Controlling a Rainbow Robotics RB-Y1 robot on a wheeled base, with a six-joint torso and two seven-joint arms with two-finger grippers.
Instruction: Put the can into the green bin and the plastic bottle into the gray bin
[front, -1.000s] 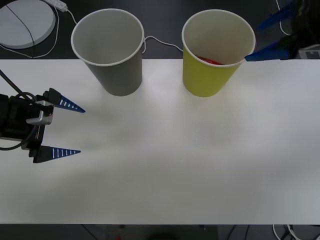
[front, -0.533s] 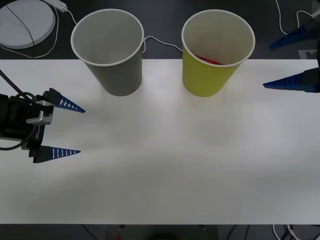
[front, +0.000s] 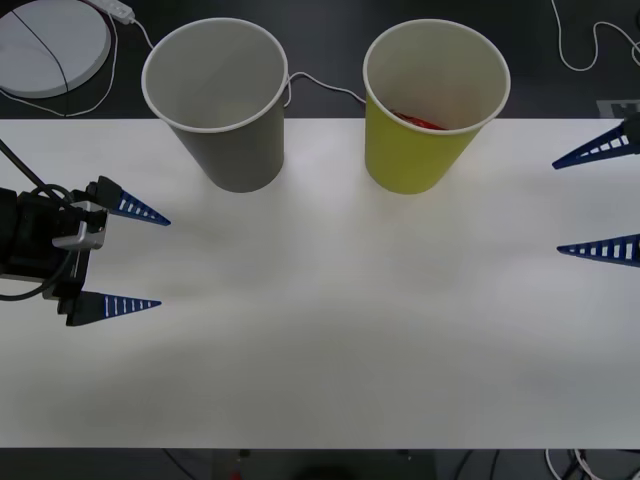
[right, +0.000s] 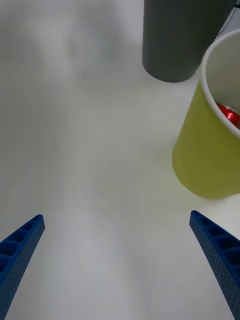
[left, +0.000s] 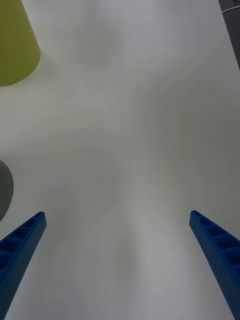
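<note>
Small red drink can (front: 420, 122) lies inside the yellow-green paper cup (front: 410, 155); gray paper cup (front: 235, 150) beside it holds nothing; both end effectors, left (front: 135, 257) and right (front: 597, 200), spread wide

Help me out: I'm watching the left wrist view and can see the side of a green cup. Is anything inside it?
Observer: Yes. A red can lies inside the green bin.
Operator: And the gray cup next to it?
Observer: From the front view, the gray bin looks empty inside.
Operator: Where is the other arm?
Observer: The right gripper hovers open near the right end of the table. It is to the right of the green bin and not touching it, across from the left gripper.
</note>
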